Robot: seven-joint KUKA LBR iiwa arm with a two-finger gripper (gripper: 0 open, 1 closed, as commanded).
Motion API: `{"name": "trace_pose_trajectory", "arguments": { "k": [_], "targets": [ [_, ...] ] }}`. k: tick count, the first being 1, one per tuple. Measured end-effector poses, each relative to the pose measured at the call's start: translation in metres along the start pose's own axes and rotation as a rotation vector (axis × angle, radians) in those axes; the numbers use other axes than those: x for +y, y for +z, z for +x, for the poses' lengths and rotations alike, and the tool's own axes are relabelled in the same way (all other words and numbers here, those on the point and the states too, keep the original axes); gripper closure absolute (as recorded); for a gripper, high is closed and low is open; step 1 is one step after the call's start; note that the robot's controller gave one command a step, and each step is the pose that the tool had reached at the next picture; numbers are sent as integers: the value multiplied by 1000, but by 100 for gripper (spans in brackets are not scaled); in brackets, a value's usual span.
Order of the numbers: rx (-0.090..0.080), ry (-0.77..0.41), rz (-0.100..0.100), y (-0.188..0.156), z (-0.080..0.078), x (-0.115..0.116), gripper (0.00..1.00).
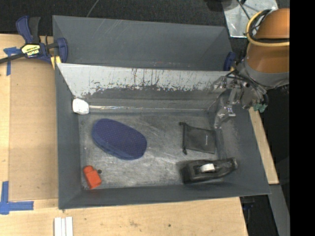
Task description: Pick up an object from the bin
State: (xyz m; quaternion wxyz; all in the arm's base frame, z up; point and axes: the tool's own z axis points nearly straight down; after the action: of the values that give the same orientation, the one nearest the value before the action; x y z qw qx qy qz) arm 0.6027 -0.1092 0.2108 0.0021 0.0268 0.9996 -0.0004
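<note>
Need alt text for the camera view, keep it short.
The arm's tool hangs at the back right of a grey metal bin, close to a dark grey flat square pouch. A black tape dispenser lies in front of the pouch. A blue oval case, a small orange block and a small white lump lie to the left.

Dark grey flat square pad (pixel 199 140), lying flat, right side of bin (pixel 147 48) floor.

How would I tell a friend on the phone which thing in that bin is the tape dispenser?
Start at the grey bin and look to its floor's lower right corner. The tape dispenser lies there, just below a flat dark square. It alone is chunky and black with a white roll showing in its middle.
</note>
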Motion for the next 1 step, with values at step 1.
{"name": "trace_pose_trajectory", "arguments": {
  "k": [1],
  "targets": [
    [9,-29,-1,130,18,2,0]
  ]
}}
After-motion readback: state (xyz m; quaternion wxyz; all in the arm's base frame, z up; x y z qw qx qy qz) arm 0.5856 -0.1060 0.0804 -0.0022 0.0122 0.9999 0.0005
